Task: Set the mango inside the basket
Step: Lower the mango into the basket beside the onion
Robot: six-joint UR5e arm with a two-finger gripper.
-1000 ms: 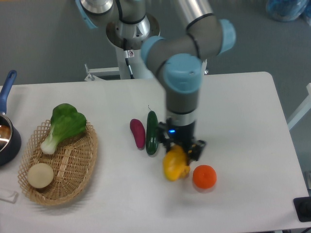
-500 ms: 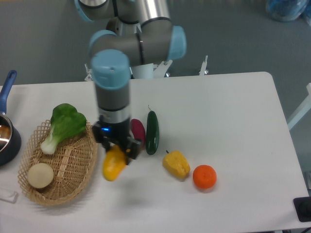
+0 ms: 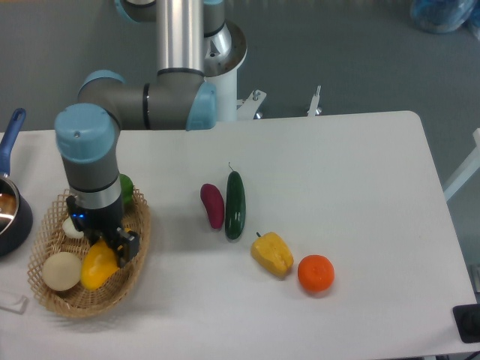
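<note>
Swinging left from beside the purple eggplant (image 3: 212,205), the arm is now hanging over the basket (image 3: 52,296), bringing the mango (image 3: 98,265) with it. The hand (image 3: 105,241) is pointing straight down and is closed on the mango's upper end, gripping it between its 2 fingers. The mango is at the basket, just right of a pale round vegetable (image 3: 61,271) lying in the near-left part of it; whether the fruit is touching the woven bottom cannot be told. A leafy green vegetable (image 3: 124,187) is showing partly behind the arm at the far side of the basket. On the desk (image 3: 360,172), the eggplant and a dark green cucumber (image 3: 235,205) are lying side by side, with a yellow bell pepper (image 3: 273,253) and an orange (image 3: 316,273) nearer and to the right. A blue-handled pot (image 3: 11,202) is sitting at the left edge.
</note>
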